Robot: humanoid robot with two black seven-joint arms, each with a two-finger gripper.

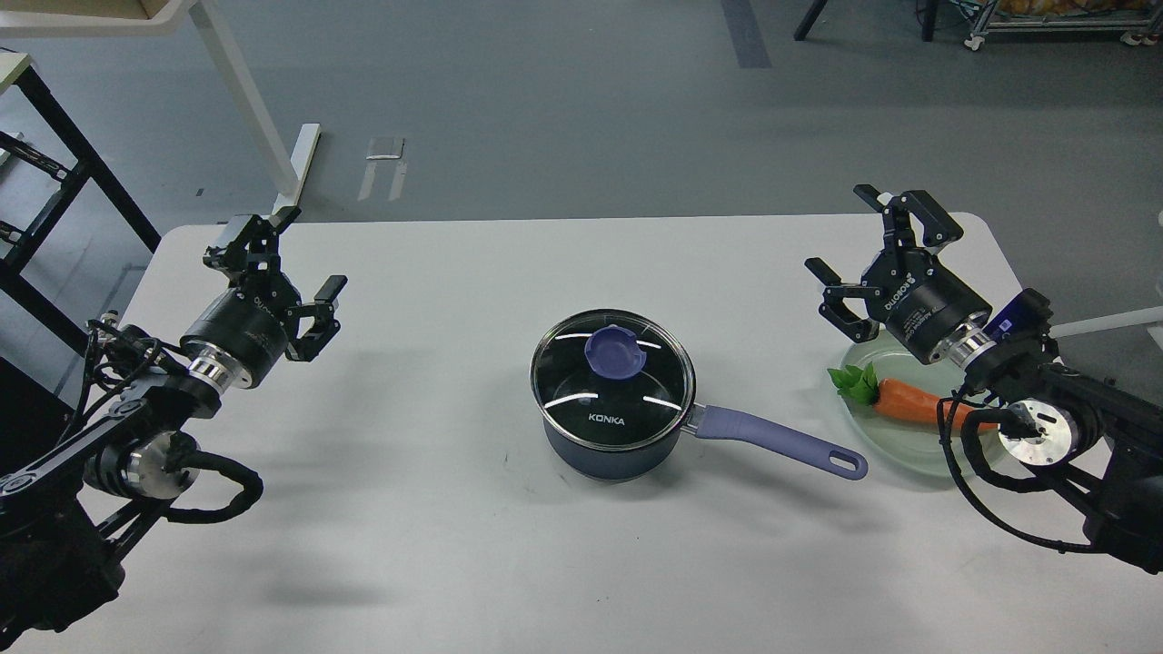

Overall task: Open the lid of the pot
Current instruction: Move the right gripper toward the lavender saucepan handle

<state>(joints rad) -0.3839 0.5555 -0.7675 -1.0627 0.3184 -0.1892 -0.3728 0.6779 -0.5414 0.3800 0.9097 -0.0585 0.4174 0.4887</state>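
Nearest the camera, bare white table fills the foreground, with both black arms entering low at the sides. On the left, the left gripper hovers above the table's left part, its two fingers spread apart with nothing between them, well apart from the pot.

At the middle of the table stands the pot, a small dark navy saucepan. The lid sits flat on it, covering the whole mouth: clear glass inside a steel rim, a purple-blue knob at the centre and white "KONKA" lettering near the front edge. Through the glass the inside looks black. A long lavender-blue handle runs out to the right and slightly toward the camera, with a hole at its end.

Further right, a pale green glass plate holds a toy carrot, its green leaves pointing left. Over the plate's far edge hangs the right gripper, fingers wide apart and empty.
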